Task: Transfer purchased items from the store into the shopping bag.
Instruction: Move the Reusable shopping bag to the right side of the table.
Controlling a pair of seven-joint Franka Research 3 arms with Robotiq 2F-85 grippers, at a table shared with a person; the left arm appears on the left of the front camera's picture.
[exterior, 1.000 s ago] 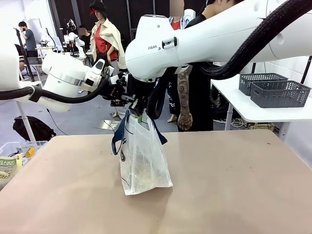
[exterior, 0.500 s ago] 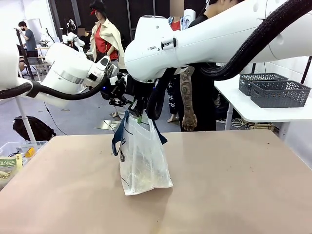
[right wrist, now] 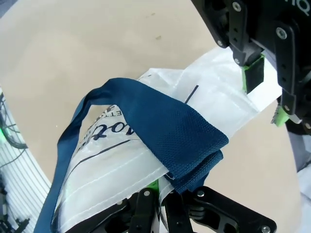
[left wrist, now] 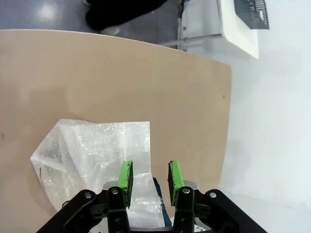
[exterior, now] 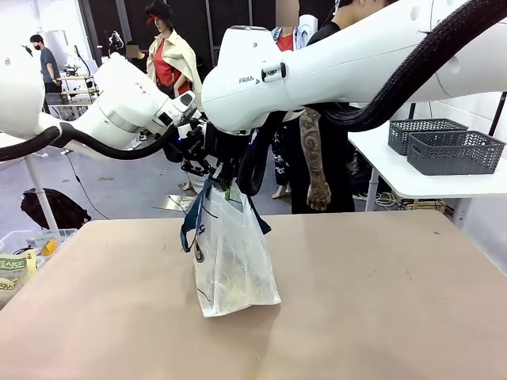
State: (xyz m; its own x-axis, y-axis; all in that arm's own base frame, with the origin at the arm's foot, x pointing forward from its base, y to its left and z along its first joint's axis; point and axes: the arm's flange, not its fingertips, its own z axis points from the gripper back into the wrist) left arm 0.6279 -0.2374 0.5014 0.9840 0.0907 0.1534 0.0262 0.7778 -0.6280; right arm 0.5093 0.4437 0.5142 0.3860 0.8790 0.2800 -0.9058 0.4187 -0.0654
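Observation:
The shopping bag (exterior: 234,261) stands on the tan table (exterior: 380,309), translucent white with navy straps (right wrist: 160,121) and dark lettering. My right gripper (exterior: 230,187) is shut on its top rim and one strap, holding it upright; in the right wrist view the fingers (right wrist: 146,206) pinch the plastic. My left gripper (exterior: 192,156) hovers just left of the bag's mouth, open, green pads (left wrist: 125,175) apart over the bag (left wrist: 97,145) with nothing between them. What is inside the bag is unclear. No packaged item is in either gripper.
A person stands behind the table, one hand (exterior: 319,195) hanging down. Two dark grey slotted baskets (exterior: 444,142) sit on a white side table at the right. A clear bin (exterior: 24,253) with packaged goods is at the left edge.
My left arm has turned its gripper and lowered it slightly near the bag's top. The person's hand has moved right. The bag and right gripper stayed put.

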